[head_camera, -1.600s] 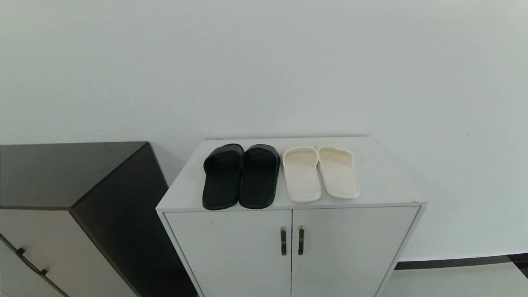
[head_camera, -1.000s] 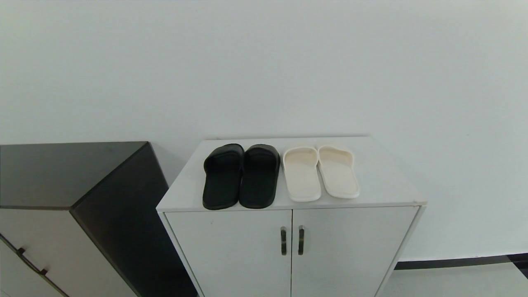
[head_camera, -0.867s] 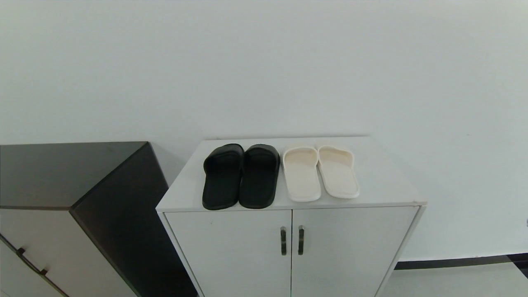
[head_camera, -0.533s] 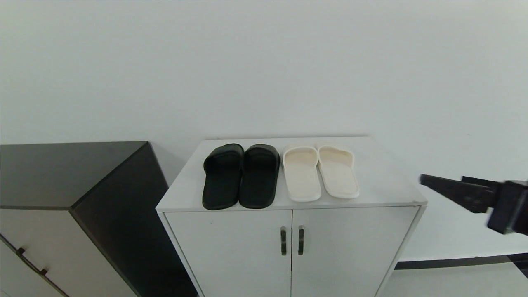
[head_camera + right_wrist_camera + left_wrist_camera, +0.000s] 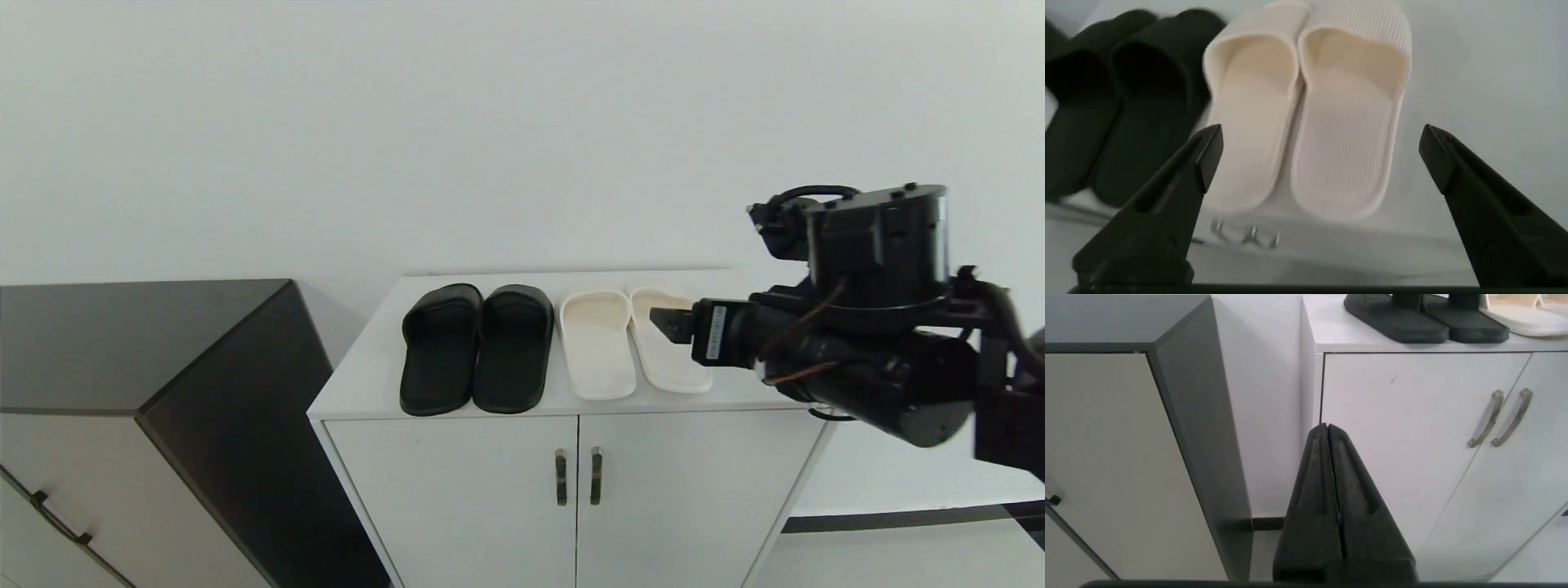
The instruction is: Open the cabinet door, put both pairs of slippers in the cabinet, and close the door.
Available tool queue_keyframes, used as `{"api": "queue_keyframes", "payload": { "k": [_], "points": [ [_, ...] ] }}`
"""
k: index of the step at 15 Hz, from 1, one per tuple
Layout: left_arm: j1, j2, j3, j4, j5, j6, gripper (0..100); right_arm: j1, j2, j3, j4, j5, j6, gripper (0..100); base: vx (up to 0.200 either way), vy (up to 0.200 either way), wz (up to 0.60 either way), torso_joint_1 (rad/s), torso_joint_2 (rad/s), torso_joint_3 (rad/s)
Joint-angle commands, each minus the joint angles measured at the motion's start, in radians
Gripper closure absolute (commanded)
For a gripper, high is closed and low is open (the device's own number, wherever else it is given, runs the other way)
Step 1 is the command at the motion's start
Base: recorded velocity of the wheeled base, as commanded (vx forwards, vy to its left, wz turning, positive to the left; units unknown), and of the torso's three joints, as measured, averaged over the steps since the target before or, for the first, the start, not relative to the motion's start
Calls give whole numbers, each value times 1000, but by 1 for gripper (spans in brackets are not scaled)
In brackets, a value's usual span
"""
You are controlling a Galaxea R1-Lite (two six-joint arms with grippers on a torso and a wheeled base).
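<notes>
A white cabinet stands with both doors shut and two metal handles at the centre seam. On its top lie a black pair of slippers on the left and a cream pair of slippers on the right, toes to the wall. My right gripper hangs open just above the cream pair's front right; in the right wrist view the right gripper has its fingers spread wide over the cream slippers. My left gripper is shut on nothing, low in front of the white cabinet's left door.
A dark cabinet with pale drawer fronts stands close to the left of the white one, with a narrow gap between them. A plain wall is right behind. Floor shows at the lower right.
My right arm has come into the head view from the right edge and swung left and up, over the cabinet top toward the cream slippers. Slippers and doors have not moved.
</notes>
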Motion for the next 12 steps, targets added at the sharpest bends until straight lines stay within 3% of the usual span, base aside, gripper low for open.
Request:
{"api": "queue_keyframes", "payload": {
  "k": [1,12],
  "points": [
    [0,0,0,0,0,-1,100,7,203,-129,-47,-35,-31,0,0,0,0,0,0,0],
    [0,0,0,1,0,-1,100,-59,493,-407,-51,-83,-89,0,0,0,0,0,0,0]
  ]
}}
